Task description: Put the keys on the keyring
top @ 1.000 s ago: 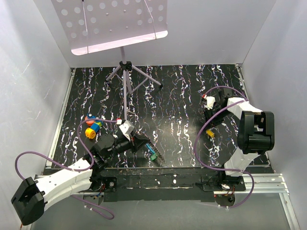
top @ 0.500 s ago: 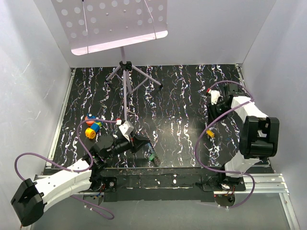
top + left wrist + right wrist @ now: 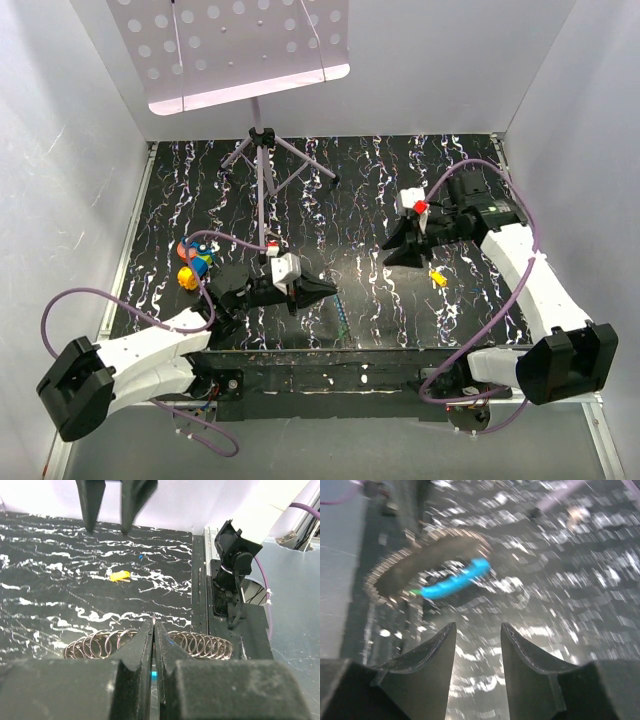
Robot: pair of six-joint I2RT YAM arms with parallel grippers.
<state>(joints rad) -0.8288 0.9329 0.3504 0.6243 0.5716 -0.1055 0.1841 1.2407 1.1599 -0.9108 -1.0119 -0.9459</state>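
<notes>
My left gripper is shut near the table's front centre, its jaws pressed on a wire of the keyring, a long silver coil spreading left and right behind the fingertips. From above the keyring shows only as a thin line. The blue key lies along the blurred coil; whether it is threaded on I cannot tell. The yellow key rests alone on the mat, also seen from the left wrist. My right gripper hovers open and empty, facing the left one and left of the yellow key.
A tripod stand carrying a white perforated plate stands at the back centre. A cluster of coloured toys sits at the left of the mat. A black rail runs along the front edge. The right arm's base rises beyond the keyring.
The right arm has swung from the back right in toward the centre and its jaws have widened. The left gripper moved right with the keyring. The yellow key stayed put.
</notes>
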